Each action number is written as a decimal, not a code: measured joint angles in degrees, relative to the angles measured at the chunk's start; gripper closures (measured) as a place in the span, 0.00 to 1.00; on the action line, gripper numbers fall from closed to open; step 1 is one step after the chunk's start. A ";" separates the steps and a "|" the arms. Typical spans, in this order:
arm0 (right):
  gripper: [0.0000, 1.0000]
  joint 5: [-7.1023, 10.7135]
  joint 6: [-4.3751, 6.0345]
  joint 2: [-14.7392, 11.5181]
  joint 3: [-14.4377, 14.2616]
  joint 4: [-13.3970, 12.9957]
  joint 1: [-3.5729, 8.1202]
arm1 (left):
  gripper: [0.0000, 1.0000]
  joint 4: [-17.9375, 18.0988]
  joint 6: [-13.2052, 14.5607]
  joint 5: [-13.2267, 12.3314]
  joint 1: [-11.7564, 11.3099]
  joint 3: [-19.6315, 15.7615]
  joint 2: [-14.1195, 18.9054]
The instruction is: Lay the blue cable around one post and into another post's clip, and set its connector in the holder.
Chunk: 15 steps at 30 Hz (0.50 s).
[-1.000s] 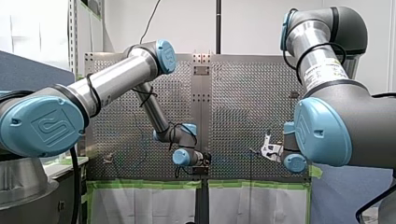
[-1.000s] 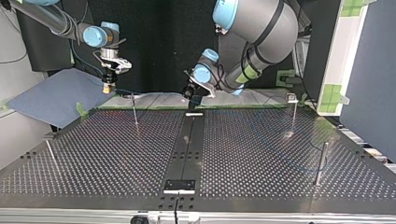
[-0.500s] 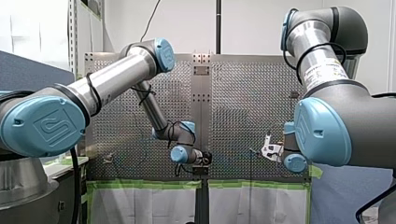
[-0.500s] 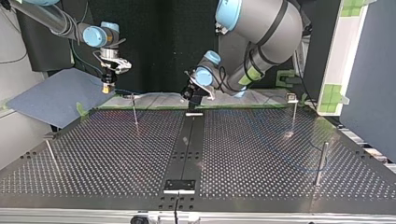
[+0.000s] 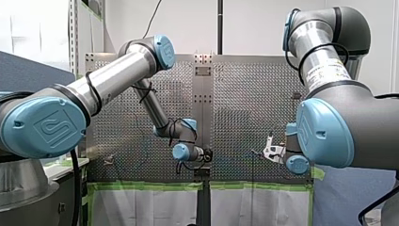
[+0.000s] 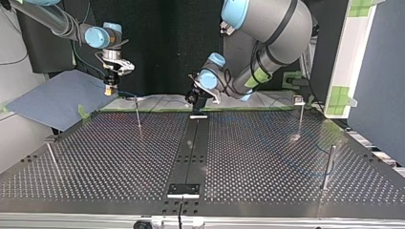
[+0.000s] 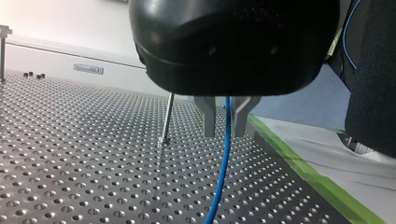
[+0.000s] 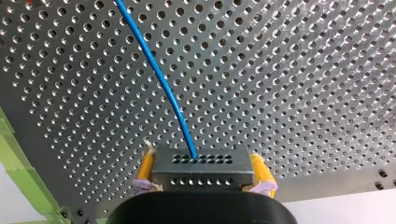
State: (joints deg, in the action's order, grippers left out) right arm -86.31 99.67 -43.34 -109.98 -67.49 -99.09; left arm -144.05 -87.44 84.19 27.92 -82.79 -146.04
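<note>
My right hand (image 8: 203, 169) is pressed onto the connector (image 8: 201, 161), its yellow pads (image 8: 145, 169) pinching the grey, hole-dotted block from both sides, held above the worktop (image 8: 303, 70). The blue cable (image 8: 154, 70) leaves the block's face and arcs away over the perforations until the picture's edge cuts it off. In the front view my left hand is mostly hidden behind its own arm's wrist, and only a pale bracket shows. My left hand (image 7: 224, 131) hangs low over the worktop near the strip of green tape (image 7: 308, 172) along the worktop's edge. The cable drops out of it and runs down towards the perforated surface. The hand's black body covers where the cable enters, so I cannot tell whether the cable is pinched or merely passes through. A thin post (image 7: 166, 116) stands just beside this hand, apart from the cable. A second post (image 7: 2, 44) is half cut off at the picture's margin. In the top view the cable is only a faint blue thread over the worktop, and its course among the posts cannot be traced.
</note>
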 joint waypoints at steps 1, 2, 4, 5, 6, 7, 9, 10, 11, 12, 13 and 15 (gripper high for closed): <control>0.98 0.00 0.00 0.00 0.00 0.03 0.00 | 0.80 0.00 -0.01 0.07 0.03 0.00 0.00; 0.98 0.00 -0.02 0.02 -0.01 0.10 0.00 | 0.80 0.01 -0.06 0.18 0.07 0.00 -0.01; 0.98 0.00 -0.04 0.01 0.00 0.16 0.00 | 0.80 0.10 -0.29 0.29 0.15 0.01 -0.02; 0.98 0.00 -0.06 0.01 0.01 0.19 0.00 | 0.80 0.26 -0.55 0.33 0.23 0.01 -0.03; 0.98 0.00 -0.06 0.01 0.02 0.21 0.00 | 0.80 0.47 -0.82 0.38 0.31 0.01 -0.03; 0.98 0.00 -0.07 0.01 0.02 0.22 0.00 | 0.80 0.71 -1.14 0.45 0.38 0.01 -0.04; 0.98 0.00 -0.07 0.00 0.00 0.23 0.00 | 0.80 1.16 -1.97 0.71 0.50 0.01 -0.04; 0.98 0.00 -0.07 0.00 0.00 0.23 0.00 | 0.80 1.28 -2.24 0.79 0.53 0.01 -0.04; 0.98 0.00 -0.08 0.00 -0.01 0.23 0.00 | 0.80 1.40 -2.49 0.88 0.56 0.01 -0.04; 0.98 0.00 -0.08 0.00 0.00 0.23 0.00 | 0.80 1.45 -2.62 0.92 0.58 0.01 -0.05; 0.98 0.00 -0.08 0.00 0.00 0.24 -0.01 | 0.80 1.49 -2.71 0.96 0.60 0.02 -0.05; 0.98 -0.01 -0.08 0.00 0.00 0.24 0.00 | 0.80 1.53 -2.76 1.15 0.65 0.01 -0.05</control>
State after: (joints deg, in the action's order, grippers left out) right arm -86.32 99.60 -43.34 -109.98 -67.25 -99.09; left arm -142.51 -90.20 85.35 28.57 -82.77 -146.10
